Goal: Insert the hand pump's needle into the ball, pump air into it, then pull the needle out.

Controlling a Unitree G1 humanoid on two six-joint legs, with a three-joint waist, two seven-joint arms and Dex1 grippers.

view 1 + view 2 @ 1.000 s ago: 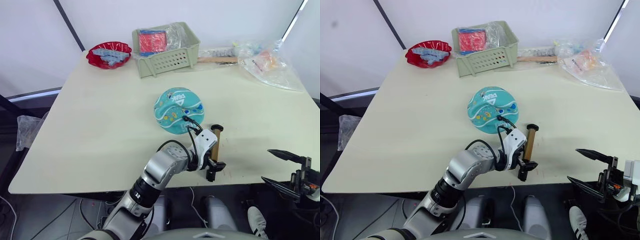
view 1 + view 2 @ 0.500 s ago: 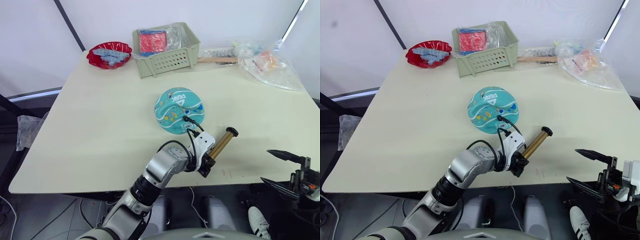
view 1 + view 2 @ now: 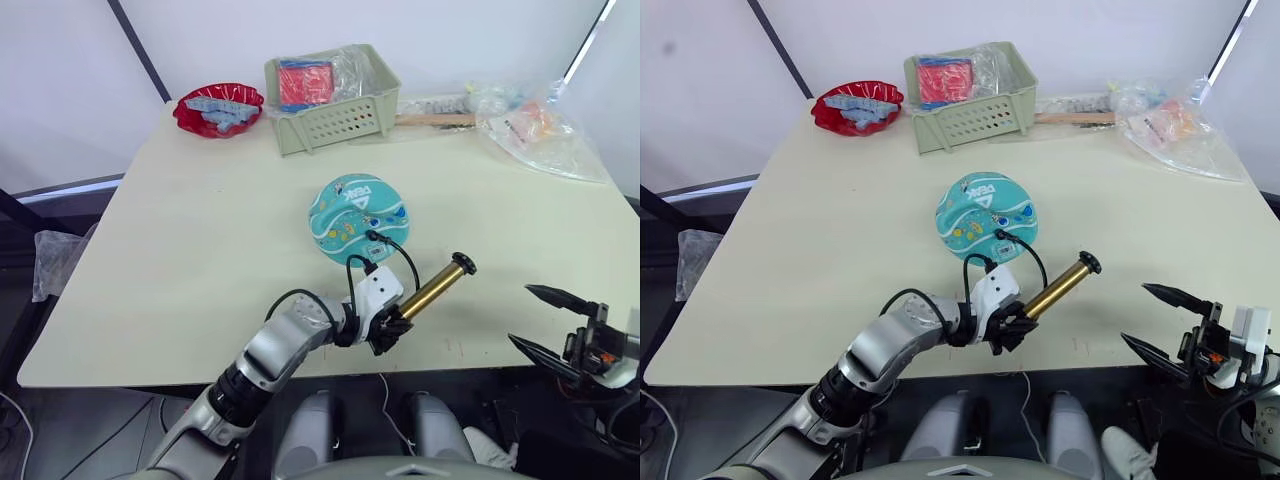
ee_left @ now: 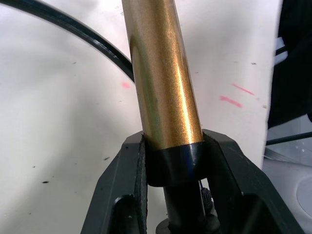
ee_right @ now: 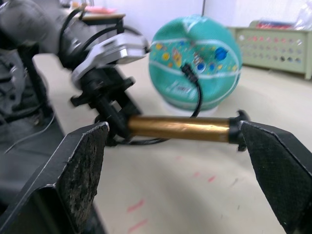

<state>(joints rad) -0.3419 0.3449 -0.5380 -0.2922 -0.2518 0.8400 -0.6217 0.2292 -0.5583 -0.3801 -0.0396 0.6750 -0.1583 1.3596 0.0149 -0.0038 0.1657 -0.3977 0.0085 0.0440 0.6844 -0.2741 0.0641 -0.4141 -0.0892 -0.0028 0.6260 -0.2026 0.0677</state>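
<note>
Gripping the hand pump (image 3: 432,289), left pincer (image 3: 388,331) hides its handle — needle unseen.

Cream table (image 3: 200,250), white walls (image 3: 60,80)

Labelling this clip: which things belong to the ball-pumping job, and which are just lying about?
Job: hand pump, its hose, ball, left pincer clamping the pump, right pincer open.
Lying about: red bowl, green basket, plastic bags.

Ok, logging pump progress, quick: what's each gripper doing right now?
Left gripper: closed on the hand pump, at its handle end.
Right gripper: open, holding nothing.
</note>
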